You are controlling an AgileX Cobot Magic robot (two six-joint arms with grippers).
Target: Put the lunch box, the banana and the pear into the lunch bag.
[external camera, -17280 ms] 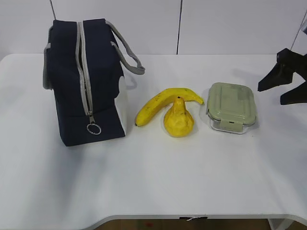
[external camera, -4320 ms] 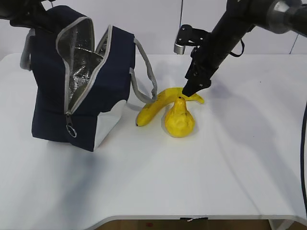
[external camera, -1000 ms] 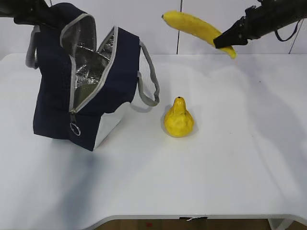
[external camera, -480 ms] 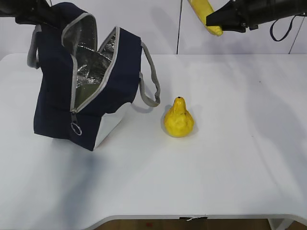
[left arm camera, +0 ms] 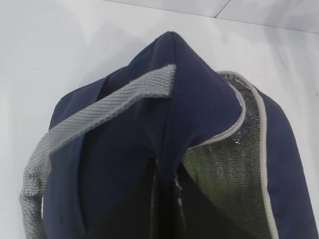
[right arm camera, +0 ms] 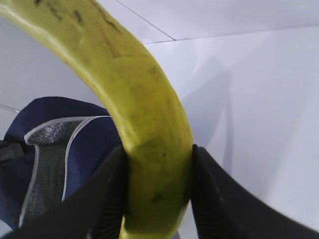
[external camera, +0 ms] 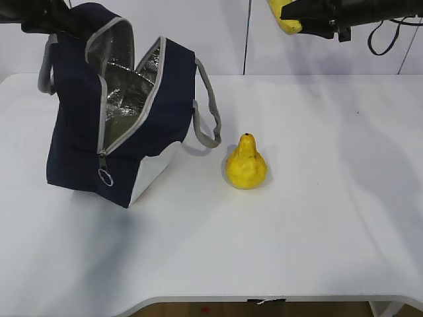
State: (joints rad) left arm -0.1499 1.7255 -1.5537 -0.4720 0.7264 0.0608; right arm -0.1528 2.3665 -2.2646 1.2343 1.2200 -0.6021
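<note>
Right end effector [right arm camera: 157,194] is clamped on the banana [right arm camera: 139,114], high above and right of the lunch bag [external camera: 119,112]; left end effector pinches the bag's top, mouth gaping. Pear [external camera: 246,164] sits on the bench [external camera: 317,231] just right of the bag. Lunch box unseen, possibly inside. Banana and pear left. No readable writing.

Navy lunch bag [external camera: 119,125] standing on the white table [external camera: 317,218], leaning slightly, zipper open, silver foil lining showing, grey strap hanging at its right side. Bumpy yellow pear [external camera: 246,164] upright just right of the bag, apart from it. Yellow banana [right arm camera: 134,99], brown-specked, held aloft, pinched between the right tool's [right arm camera: 157,199] fingers.
</note>
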